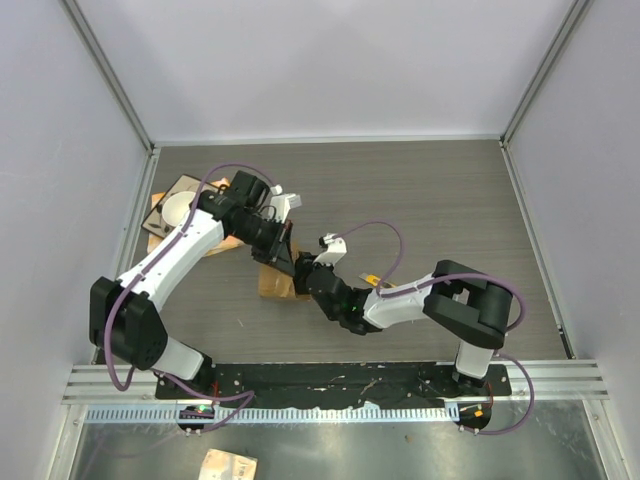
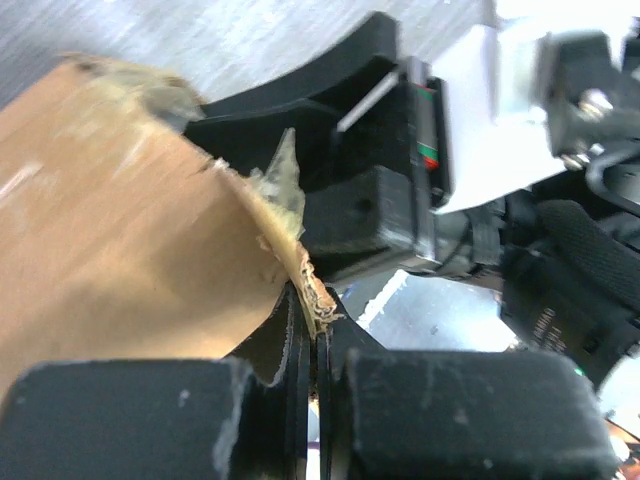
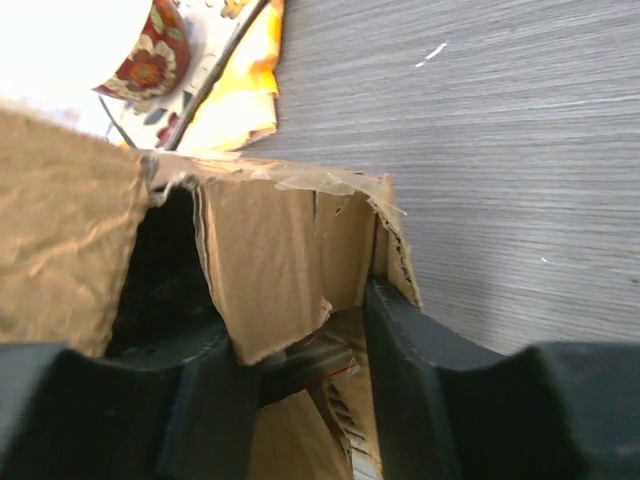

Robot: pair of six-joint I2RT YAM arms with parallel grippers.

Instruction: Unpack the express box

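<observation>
The left gripper [image 2: 312, 400] is closed tight, and the torn edge of a cardboard flap [image 2: 130, 250] is pinched between its fingertips. The flap is bent up and away from the box.

The right gripper [image 3: 300, 400] is seen with its jaws about half apart, lowered into the mouth of the box [image 3: 280, 240]. An inner flap [image 3: 265, 270] stands between its two fingers, but no grip on it can be made out, so this gripper is judged to hold nothing. Deep between the fingers something pale with a red line [image 3: 335, 375] is glimpsed inside the box; what it is cannot be told.

The box is placed on the table [image 1: 430, 200], left of the middle, between the two grippers in the top view. A flat card [image 3: 240, 90] with a white cup [image 3: 70, 40] is seen near it, on the far left side.

As for the progress, the opening part is judged to be mostly done. The top is no longer sealed, the flaps are raised, and only rags of tape [image 3: 300, 180] are left along the torn edges. The unpacking itself is not yet done: nothing that looks like the contents is seen outside the box. What is left is that the flaps are held apart, the contents are grasped, and they are lifted out onto the table.
</observation>
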